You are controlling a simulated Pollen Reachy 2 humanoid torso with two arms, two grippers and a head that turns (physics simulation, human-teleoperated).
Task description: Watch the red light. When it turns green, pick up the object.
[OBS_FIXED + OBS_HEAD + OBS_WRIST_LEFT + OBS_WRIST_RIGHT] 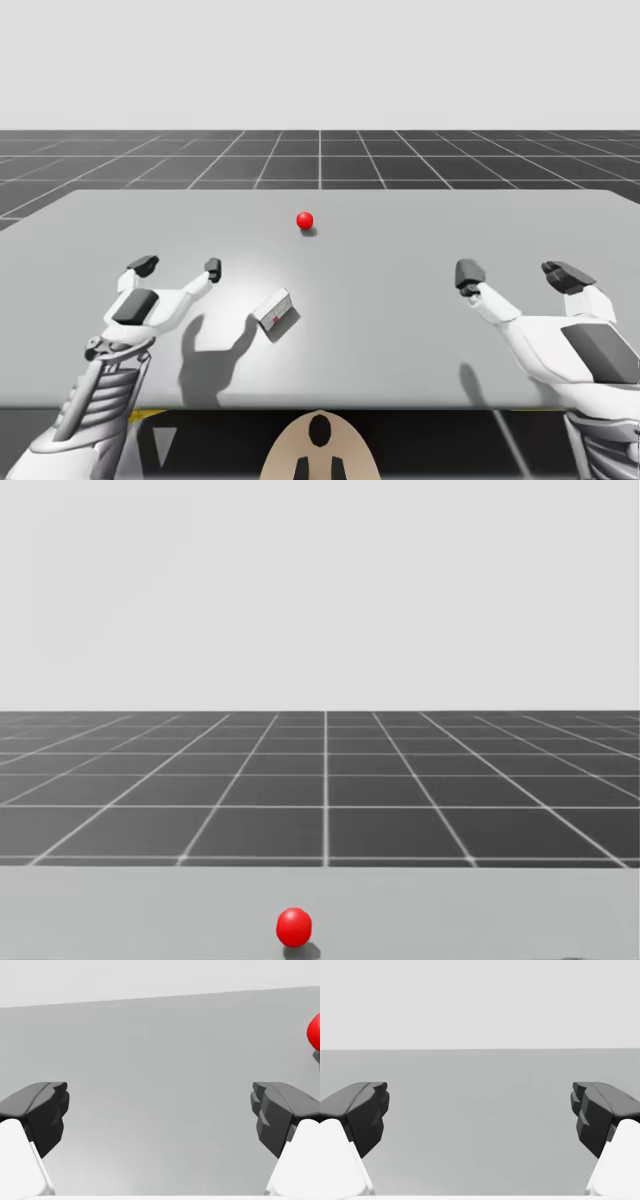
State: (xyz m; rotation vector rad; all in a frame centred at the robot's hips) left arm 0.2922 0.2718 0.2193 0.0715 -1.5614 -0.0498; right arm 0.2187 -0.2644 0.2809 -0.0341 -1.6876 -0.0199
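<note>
In the high view, nearest the desk's [400,250] near edge, my left gripper [178,267] hovers over the near left part with its fingers spread wide and holding nothing. My right gripper [517,273] hovers over the near right part, likewise released and empty. The small grey box [275,313] with a reddish mark lies tilted on the desk, a little left of the middle and toward the near edge. It is just beside my left gripper on that gripper's inner side and touches neither finger. The light [305,220], a small ball, glows red. It sits on the desk near the middle of its width, toward the far edge, well apart from the box and from both grippers.

In the head view the red light [294,926] rests on the grey desk [480,910] close to its far edge, with a dark gridded floor beyond.

In the left wrist view my left gripper [160,1110] stands wide open over bare desk. The red light [315,1037] lies ahead of it and off to one side, outside the span of its fingers.

In the right wrist view my right gripper [480,1110] is released too, with bare desk between its fingers and ahead, as far as the far edge.
</note>
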